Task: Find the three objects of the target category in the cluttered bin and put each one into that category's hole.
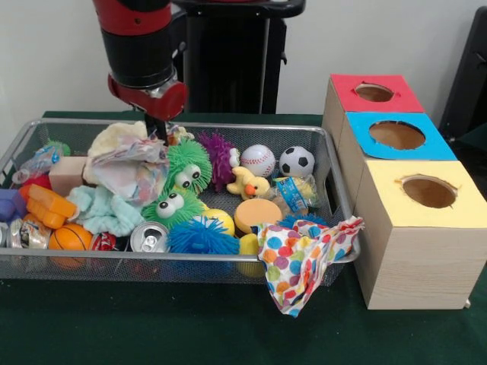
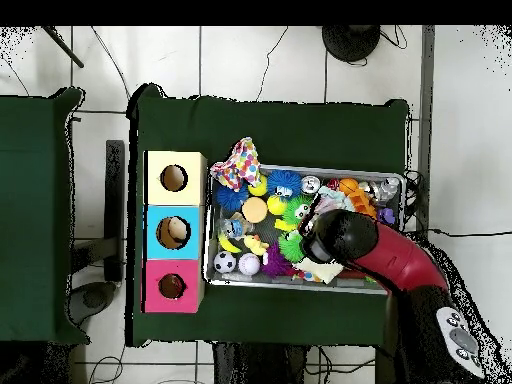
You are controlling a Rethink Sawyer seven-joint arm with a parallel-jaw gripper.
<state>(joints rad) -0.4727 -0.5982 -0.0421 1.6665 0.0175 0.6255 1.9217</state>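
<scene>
The wire mesh bin [image 1: 228,126] is full of toys and lies left of three wooden boxes. The red-surrounded hole [image 1: 374,92] is on the farthest box; from overhead it [image 2: 171,286] is the lowest of the three. My gripper [image 1: 157,131] reaches down into the back left of the bin. It is beside a crumpled pale patterned cloth and a green furry toy with eyes [image 1: 186,169]. Its tips are hidden in the clutter. From overhead the arm's end [image 2: 330,238] covers it above the bin [image 2: 330,172].
The bin holds a baseball [image 1: 257,160], soccer ball [image 1: 297,161], basketball [image 1: 69,237], rubber duck [image 1: 249,184], drink can [image 1: 149,239] and blue spiky ball [image 1: 202,236]. A polka-dot cloth [image 1: 304,258] hangs over the front rim. The blue hole [image 1: 396,134] and yellow hole [image 1: 428,191] are nearer.
</scene>
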